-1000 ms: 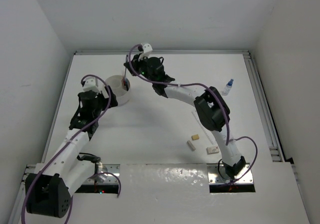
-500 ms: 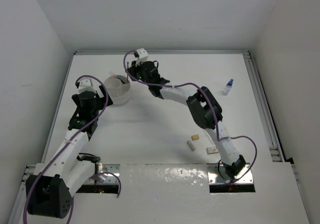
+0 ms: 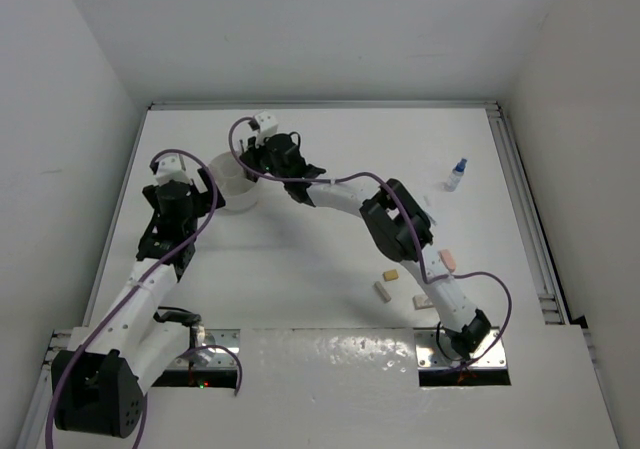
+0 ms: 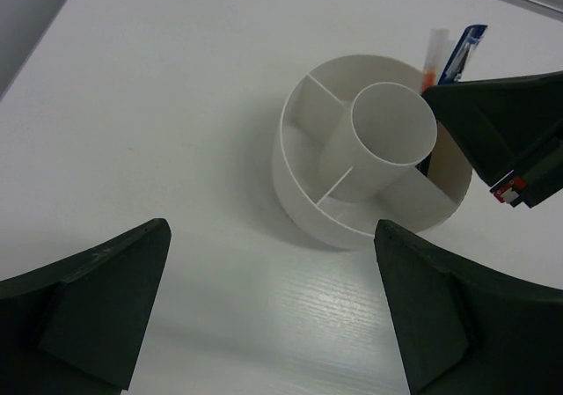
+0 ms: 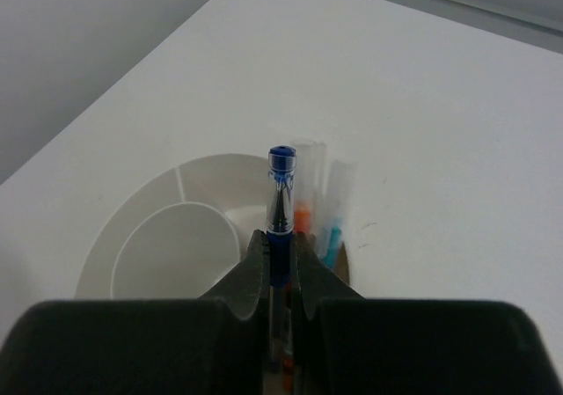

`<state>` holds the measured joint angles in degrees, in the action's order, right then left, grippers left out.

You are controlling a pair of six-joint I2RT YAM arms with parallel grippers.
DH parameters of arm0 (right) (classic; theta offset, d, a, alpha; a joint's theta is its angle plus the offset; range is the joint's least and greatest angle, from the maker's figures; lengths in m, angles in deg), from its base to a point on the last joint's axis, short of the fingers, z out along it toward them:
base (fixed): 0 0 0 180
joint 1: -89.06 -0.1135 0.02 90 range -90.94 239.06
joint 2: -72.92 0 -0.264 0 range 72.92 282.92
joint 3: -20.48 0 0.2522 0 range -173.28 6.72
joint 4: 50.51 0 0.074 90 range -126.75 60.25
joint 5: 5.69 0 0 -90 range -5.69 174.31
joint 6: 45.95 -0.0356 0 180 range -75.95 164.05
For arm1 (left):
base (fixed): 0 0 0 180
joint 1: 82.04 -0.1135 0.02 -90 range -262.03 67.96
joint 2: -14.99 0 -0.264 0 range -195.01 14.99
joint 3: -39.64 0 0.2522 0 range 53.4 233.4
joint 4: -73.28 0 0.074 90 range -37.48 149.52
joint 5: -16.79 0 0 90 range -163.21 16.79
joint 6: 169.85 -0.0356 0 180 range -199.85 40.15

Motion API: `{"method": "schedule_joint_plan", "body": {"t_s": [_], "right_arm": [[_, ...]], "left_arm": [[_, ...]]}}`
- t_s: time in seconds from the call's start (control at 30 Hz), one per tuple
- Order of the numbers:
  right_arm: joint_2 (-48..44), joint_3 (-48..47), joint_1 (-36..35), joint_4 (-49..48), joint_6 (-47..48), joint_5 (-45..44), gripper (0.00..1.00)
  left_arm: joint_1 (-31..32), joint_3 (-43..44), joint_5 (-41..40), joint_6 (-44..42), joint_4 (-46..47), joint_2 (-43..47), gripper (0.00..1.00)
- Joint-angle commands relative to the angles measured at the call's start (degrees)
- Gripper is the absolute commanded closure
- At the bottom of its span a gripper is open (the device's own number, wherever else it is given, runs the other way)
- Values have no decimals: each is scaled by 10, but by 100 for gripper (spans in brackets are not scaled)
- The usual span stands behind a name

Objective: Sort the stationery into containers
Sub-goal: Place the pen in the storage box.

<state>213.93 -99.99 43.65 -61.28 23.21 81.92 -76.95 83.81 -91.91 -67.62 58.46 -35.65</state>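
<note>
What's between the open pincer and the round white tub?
Only bare table lies between the left pincer and the divided white tub; the left wrist view shows it.

No word, number or brand can be read in any of the views. The nearest thing to a label is a small red and white patch (image 4: 508, 193) on the dark body of the right gripper (image 4: 449, 109). It may be a sticker, but it is too small to make out. The clear barrel of the blue pen (image 5: 281, 210) shows no legible print. The bottle (image 3: 457, 174) and the erasers (image 3: 390, 275) on the desk (image 3: 300, 259) are too small for any lettering to be told.
</note>
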Motion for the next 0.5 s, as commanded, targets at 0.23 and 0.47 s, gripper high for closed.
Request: {"method": "schedule_joint_plan", "body": {"t_s": [0.23, 0.47], "right_arm": [[-4, 8, -5, 14, 12, -25, 100], [-20, 35, -5, -3, 7, -35, 86]], "left_arm": [[-12, 1, 5, -9, 30, 4, 0], [-15, -1, 9, -11, 38, 3, 0]]}}
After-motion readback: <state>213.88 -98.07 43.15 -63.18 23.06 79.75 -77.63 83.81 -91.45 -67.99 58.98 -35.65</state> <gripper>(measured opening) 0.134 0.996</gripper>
